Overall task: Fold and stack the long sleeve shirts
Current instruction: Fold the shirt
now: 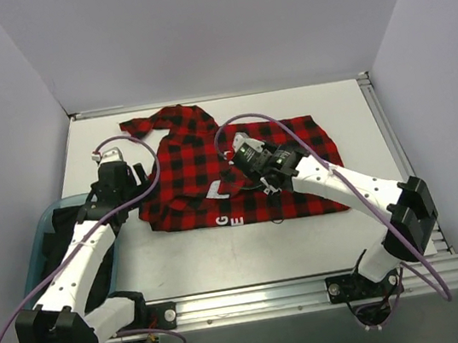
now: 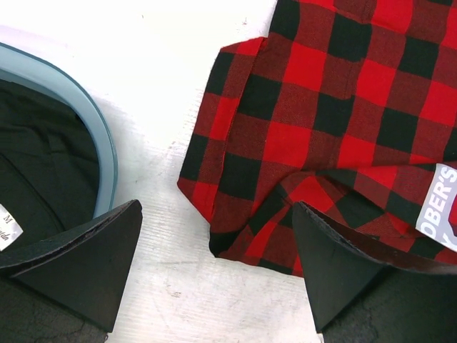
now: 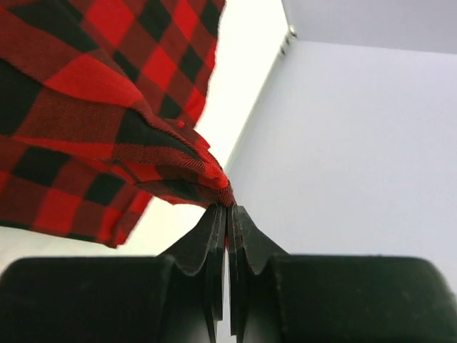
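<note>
Right hand pinched tight on a fold of the shirt. Left hand wide, empty, over the desk. Shirt edge lies under its right finger, bin rim under its left.

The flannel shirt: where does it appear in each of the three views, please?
Top external: the flannel shirt lies spread at the middle of the table.
Left wrist: flannel shirt fills the upper right.
Right wrist: flannel shirt at upper left, a fold pinched in the shut right tool.
Shared landmark: the white table beside it.
</note>
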Controlling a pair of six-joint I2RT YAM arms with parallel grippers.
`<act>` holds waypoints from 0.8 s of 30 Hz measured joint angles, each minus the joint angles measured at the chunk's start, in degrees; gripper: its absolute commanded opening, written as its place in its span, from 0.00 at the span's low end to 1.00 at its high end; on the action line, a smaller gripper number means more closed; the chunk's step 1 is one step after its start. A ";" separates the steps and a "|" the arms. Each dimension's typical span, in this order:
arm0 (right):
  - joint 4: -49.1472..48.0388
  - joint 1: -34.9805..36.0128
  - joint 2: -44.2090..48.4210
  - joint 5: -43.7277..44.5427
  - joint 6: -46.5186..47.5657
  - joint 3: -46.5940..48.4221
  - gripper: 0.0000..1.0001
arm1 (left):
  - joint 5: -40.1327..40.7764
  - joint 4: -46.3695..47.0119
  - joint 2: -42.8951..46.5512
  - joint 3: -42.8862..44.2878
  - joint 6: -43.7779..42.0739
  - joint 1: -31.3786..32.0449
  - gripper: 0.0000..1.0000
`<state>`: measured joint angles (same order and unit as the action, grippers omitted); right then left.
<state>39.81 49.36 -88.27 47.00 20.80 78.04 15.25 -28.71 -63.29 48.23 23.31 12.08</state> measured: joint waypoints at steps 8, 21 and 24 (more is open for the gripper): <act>-3.21 3.08 -0.20 10.58 -2.10 -18.25 0.33 | 0.50 0.00 0.48 0.00 0.02 -0.17 0.95; 6.67 2.40 6.05 -7.85 -26.10 -13.68 0.60 | 0.55 0.00 0.72 0.00 0.02 -0.20 0.96; 3.65 -10.14 13.88 -18.73 -33.66 -14.60 0.57 | 0.39 0.02 0.72 0.00 0.02 -0.20 0.96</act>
<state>43.46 39.22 -74.39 28.27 -12.86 63.44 15.64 -28.69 -62.57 48.23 23.33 11.88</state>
